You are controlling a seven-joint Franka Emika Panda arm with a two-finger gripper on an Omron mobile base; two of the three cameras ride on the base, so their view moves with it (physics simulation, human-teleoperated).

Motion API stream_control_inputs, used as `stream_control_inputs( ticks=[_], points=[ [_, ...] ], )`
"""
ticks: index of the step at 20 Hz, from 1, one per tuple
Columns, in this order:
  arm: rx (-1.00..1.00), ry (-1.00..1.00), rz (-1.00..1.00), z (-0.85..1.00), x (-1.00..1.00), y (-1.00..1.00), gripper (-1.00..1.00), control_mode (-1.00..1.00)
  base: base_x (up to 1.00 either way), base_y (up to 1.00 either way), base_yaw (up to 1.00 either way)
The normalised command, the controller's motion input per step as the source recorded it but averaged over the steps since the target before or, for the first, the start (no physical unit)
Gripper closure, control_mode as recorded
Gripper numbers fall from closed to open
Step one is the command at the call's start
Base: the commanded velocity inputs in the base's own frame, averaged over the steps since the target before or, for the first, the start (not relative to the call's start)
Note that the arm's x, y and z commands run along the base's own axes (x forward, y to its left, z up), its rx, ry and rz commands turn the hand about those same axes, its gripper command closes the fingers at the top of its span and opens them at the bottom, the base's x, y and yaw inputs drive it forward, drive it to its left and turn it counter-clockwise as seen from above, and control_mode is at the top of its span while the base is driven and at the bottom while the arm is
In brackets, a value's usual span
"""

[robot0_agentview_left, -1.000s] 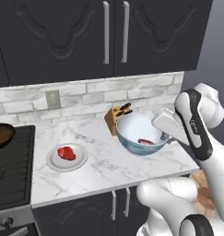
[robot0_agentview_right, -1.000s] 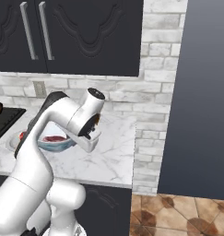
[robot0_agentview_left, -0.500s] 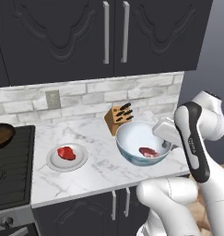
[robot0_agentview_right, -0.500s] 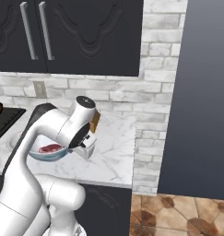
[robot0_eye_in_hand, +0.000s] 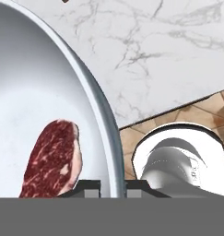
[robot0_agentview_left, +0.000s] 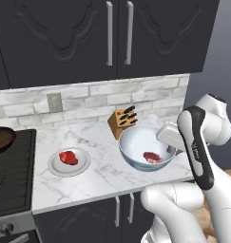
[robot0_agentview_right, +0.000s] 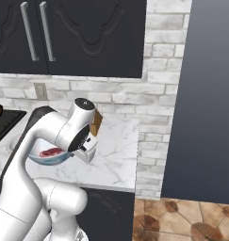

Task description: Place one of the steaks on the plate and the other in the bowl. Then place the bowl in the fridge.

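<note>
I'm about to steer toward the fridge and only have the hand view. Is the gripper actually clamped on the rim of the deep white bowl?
Observer: Yes. The gripper is shut on the rim of the deep white, blue-tinted bowl, one finger each side.
Operator: Is the bowl off the counter?
Observer: In the right base view the bowl looks lifted off the white marble counter.
Operator: Where's the other steak?
Observer: The second raw red steak lies on the flat pale round plate, left of the bowl.
Operator: Anything near the bowl?
Observer: A wooden knife block stands just behind it.
</note>
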Motion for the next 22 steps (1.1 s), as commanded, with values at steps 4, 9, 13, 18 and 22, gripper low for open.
stream_control_inputs(
  ticks=[4, 9, 13, 18, 22],
  points=[
    [0.00, 0.00, 0.00, 0.00, -0.20, 0.00, 1.00, 1.00, -0.11, 0.00, 0.00],
    [0.00, 0.00, 0.00, 0.00, 0.00, 0.00, 1.00, 1.00, -0.54, 0.20, 0.03],
    [0.00, 0.00, 0.00, 0.00, 0.00, 0.00, 1.00, 1.00, -0.49, 0.57, 0.08],
    [0.00, 0.00, 0.00, 0.00, 0.00, 0.00, 1.00, 1.00, -0.34, 0.61, 0.23],
    [0.00, 0.00, 0.00, 0.00, 0.00, 0.00, 1.00, 1.00, -0.17, 0.70, 0.35]
  ],
)
